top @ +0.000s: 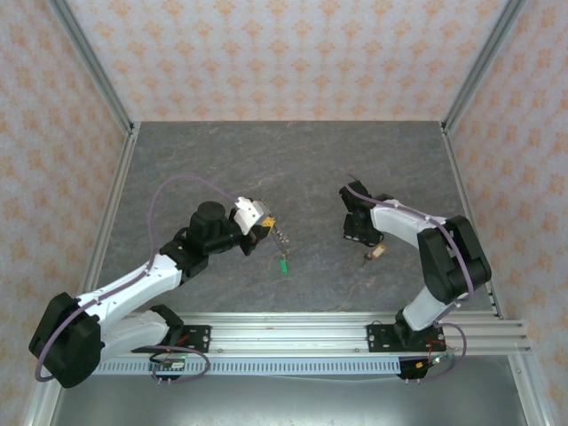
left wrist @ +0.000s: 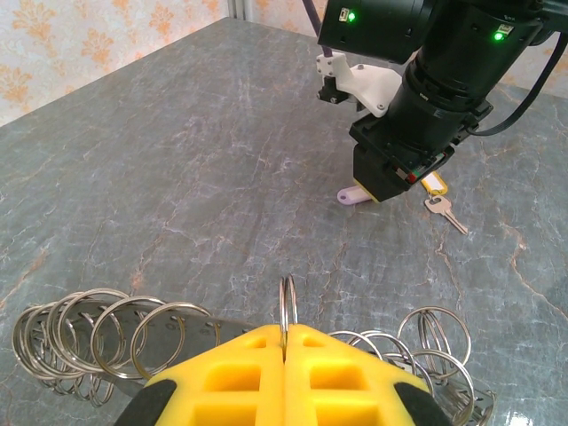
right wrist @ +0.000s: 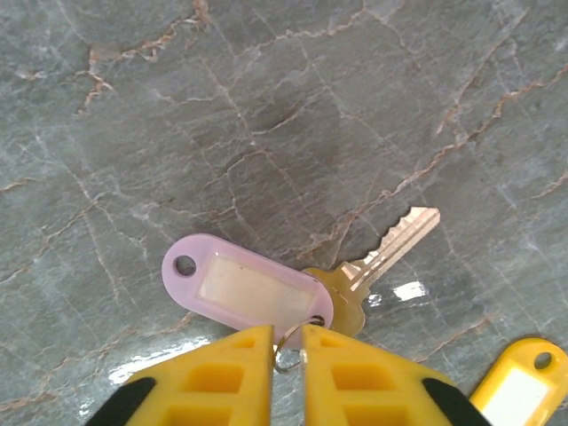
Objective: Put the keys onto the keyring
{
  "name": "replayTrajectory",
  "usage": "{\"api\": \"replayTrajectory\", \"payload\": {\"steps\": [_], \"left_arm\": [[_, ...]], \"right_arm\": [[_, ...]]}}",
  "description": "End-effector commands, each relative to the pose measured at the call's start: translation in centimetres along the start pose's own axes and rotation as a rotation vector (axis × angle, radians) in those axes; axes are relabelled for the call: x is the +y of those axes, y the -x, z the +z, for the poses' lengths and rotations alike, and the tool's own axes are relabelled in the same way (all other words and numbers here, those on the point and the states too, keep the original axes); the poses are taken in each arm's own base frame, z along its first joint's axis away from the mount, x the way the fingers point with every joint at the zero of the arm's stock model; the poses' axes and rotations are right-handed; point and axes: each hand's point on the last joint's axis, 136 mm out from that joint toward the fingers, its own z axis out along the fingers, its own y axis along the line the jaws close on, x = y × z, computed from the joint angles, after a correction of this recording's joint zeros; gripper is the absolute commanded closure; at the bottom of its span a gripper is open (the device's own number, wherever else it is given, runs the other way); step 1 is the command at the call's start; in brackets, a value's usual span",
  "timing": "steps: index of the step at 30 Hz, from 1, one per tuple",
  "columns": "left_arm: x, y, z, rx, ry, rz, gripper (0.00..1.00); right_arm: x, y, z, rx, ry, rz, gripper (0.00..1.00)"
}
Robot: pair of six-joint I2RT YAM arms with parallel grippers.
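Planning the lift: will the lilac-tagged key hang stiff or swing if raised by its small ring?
Likely swings: key and lilac tag join only through the small ring. Probably light, being thin and flat. The thin ring may slip from the right end effector.

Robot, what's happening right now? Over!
Left gripper shut on keyring. Right gripper narrow around small ring on key, grip unsure. Key flat on table, purple tag attached.

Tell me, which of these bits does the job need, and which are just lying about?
Needed: brass key, its small ring between the right fingers; silver key; keyring in the left fingers.
Lying about, though attached: lilac tag, yellow tag, green tag.
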Motion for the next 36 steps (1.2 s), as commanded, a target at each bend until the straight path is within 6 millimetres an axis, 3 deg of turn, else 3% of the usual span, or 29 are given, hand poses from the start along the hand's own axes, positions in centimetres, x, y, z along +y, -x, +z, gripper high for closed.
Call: {"api": "replayTrajectory", "payload": {"steps": [1,9,13,17,24,30,36], "left_arm": [[0.3,1.6,-0.4,-0.046,0.015,0.013,1.0],[0.3,1.6,-0.3,-0.042,0.013,0.014,1.0],[0.3,1.6,-0.3,-0.038,0.012,0.015,1.0],[0.3,1.5,-0.3,-0.035,0.012,0.015,1.0],[0.3,1.6,-0.3,-0.035,0.009,0.016,1.0],[0.2,1.5,-0.2,-0.032,0.006,0.009,1.0],[0.2,1.7,0.0,-0.031,-0.004,0.01,1.0]], "right_arm": [[-0.8,0.4,-0.8,-0.03,-0.045,-0.001,0.87],[-1.1,0.3,-0.6,-0.021,-0.065,0.002,0.86],[-1.4,0.3,-0.7,-0.029,-0.076,0.006,0.94],[-1.3,0.4,-1.0,-0.036,-0.064,0.011,0.95],[1.2,0.5,-2.1,-0.048,0.161,0.082,0.99],[-0.5,0.2,-1.1,-0.027,0.164,0.146,0.97],[-0.6,-0.2,-0.5,-0.008,0.162,0.148,0.95]]}}
